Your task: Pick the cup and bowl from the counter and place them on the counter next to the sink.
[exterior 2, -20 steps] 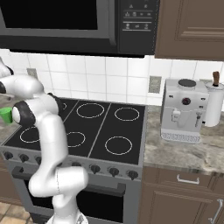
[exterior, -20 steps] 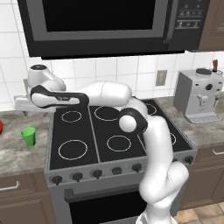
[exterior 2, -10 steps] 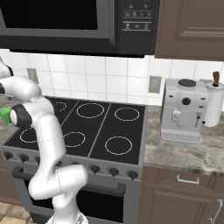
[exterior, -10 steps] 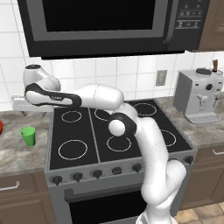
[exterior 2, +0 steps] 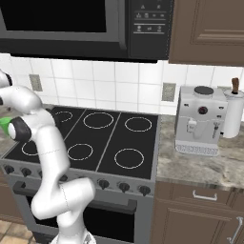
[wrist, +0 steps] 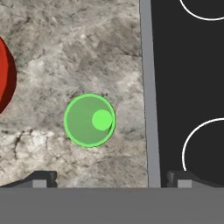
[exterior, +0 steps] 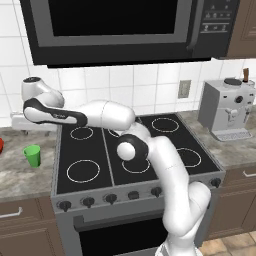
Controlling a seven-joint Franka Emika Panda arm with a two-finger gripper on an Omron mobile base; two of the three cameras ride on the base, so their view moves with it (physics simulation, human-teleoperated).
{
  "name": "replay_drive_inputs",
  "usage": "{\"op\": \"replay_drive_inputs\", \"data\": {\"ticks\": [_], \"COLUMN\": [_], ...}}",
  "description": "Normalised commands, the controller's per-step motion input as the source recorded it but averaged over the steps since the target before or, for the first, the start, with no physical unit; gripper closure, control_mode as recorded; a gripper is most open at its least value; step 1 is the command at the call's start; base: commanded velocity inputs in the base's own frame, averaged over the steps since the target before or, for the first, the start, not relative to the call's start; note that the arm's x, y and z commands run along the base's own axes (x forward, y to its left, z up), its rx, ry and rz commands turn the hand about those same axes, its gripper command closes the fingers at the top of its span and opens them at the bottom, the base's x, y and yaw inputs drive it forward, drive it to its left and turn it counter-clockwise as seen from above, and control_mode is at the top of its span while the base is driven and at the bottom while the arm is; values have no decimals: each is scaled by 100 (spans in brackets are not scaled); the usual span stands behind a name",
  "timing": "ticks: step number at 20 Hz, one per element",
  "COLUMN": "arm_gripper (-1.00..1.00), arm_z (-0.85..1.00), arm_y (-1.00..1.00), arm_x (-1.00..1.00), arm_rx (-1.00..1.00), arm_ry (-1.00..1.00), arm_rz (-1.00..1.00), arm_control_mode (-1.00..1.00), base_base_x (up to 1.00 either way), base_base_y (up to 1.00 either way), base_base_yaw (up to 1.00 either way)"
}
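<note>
The green cup (exterior: 33,155) stands upright on the grey stone counter (exterior: 19,176) left of the stove. In the hand view the cup (wrist: 89,120) is seen from straight above, slightly left of centre. My gripper (wrist: 111,179) hangs above it, open, with nothing between the fingertips (wrist: 41,179). From the left base view the gripper (exterior: 31,129) hovers just over the cup, apart from it. The red bowl (wrist: 6,74) lies further left on the counter (wrist: 87,52), cut off by the frame edge, and shows as a sliver (exterior: 1,145). The cup (exterior 2: 5,125) peeks out behind my arm. The sink is out of view.
The black stovetop (exterior: 130,145) borders the cup's counter on the right, its metal edge (wrist: 148,96) close to the cup. A microwave (exterior: 120,30) hangs overhead. A coffee machine (exterior 2: 200,119) and a paper towel roll (exterior 2: 233,112) stand on the right counter.
My arm has swung a little further left and the hand has sunk slightly over the cup. The jaws stayed open. Cup and bowl have not moved.
</note>
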Motion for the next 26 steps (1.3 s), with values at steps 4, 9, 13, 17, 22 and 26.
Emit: {"op": "replay_drive_inputs", "data": {"ticks": [4,9,13,17,22,26], "arm_gripper": [-100,-100,-100,-100,-100,-100], "arm_z": [-23,-27,-27,-28,-15,-1], "arm_y": [0,0,0,0,14,26], "arm_x": [4,21,35,39,33,15], "arm_rx": [0,0,0,0,0,0], "arm_ry": [0,0,0,0,0,0], "arm_rz": [-6,-6,-6,-5,-1,0], "arm_control_mode": [-100,-100,-100,-100,-100,-100], "base_base_x": [0,0,0,0,0,0], "base_base_y": [0,0,0,0,0,0], "base_base_yaw": [0,0,0,0,0,0]}}
